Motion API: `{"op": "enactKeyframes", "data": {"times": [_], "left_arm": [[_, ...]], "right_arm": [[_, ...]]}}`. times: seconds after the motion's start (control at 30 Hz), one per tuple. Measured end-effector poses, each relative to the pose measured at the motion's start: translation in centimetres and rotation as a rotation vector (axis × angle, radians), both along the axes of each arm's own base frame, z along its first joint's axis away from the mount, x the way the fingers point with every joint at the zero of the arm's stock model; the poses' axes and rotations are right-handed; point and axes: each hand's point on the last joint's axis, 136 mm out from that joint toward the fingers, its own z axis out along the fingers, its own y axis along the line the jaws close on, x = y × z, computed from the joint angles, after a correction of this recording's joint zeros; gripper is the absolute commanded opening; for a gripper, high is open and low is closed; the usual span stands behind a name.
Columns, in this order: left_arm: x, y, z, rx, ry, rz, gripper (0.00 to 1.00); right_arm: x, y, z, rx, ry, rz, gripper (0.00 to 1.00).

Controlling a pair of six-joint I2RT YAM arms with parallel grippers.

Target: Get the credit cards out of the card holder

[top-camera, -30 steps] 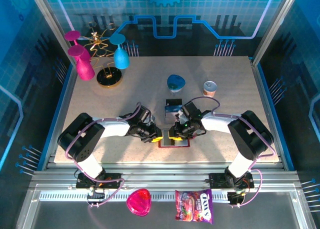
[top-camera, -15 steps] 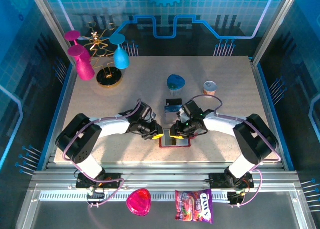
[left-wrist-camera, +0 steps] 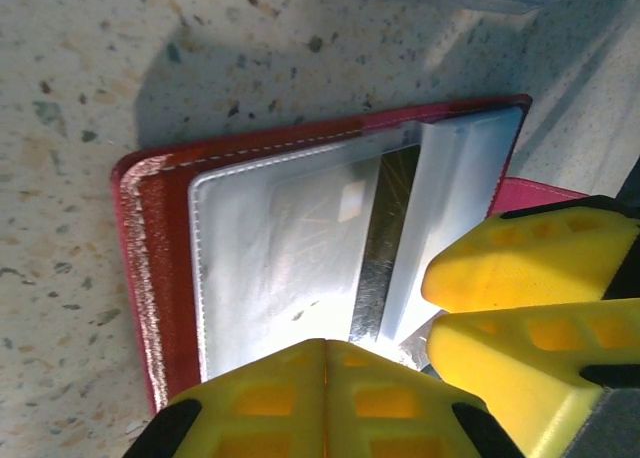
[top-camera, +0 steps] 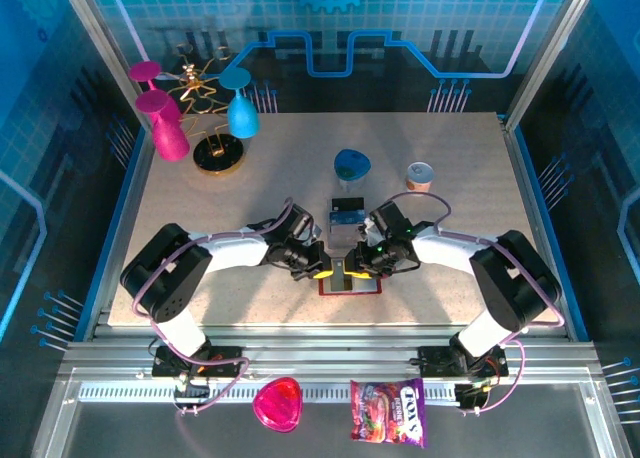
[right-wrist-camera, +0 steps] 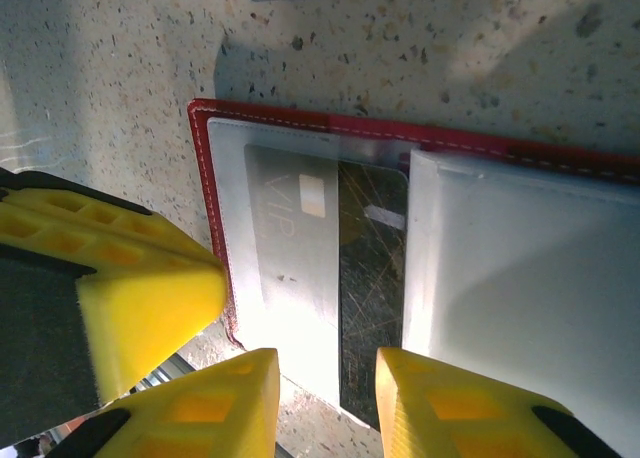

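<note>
The dark red card holder (top-camera: 352, 283) lies open on the table, its pale pockets facing up (left-wrist-camera: 280, 248) (right-wrist-camera: 520, 278). A grey-silver credit card (right-wrist-camera: 300, 268) with a dark stripe (left-wrist-camera: 372, 248) sits in one pocket, its lower edge sticking out past the pocket. My right gripper (right-wrist-camera: 325, 370) is open, one finger on either side of that protruding edge. My left gripper (left-wrist-camera: 325, 346) is shut and empty, its tips held above the holder's left edge. The two grippers nearly touch over the holder (top-camera: 335, 270).
A clear plastic tray (top-camera: 346, 216) holding something dark blue lies just beyond the holder. Farther back are a blue heart-shaped dish (top-camera: 351, 164), a small cup (top-camera: 420, 176) and a glass stand (top-camera: 220, 153). A pink heart dish (top-camera: 277, 403) and candy bag (top-camera: 388, 413) lie off the table's front.
My left gripper has slid a little right, closer to the holder. The right gripper has shifted slightly right as well. The holder has stayed put.
</note>
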Motion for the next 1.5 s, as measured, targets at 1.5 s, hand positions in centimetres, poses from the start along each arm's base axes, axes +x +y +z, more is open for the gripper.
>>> {"op": "enactKeyframes", "data": {"times": [1.5], "left_arm": [[-0.5, 0.5, -1.7, 0.039, 0.016, -0.028, 0.02]], "right_arm": [[0.1, -0.3, -1.3, 0.038, 0.029, -0.013, 0.31]]}}
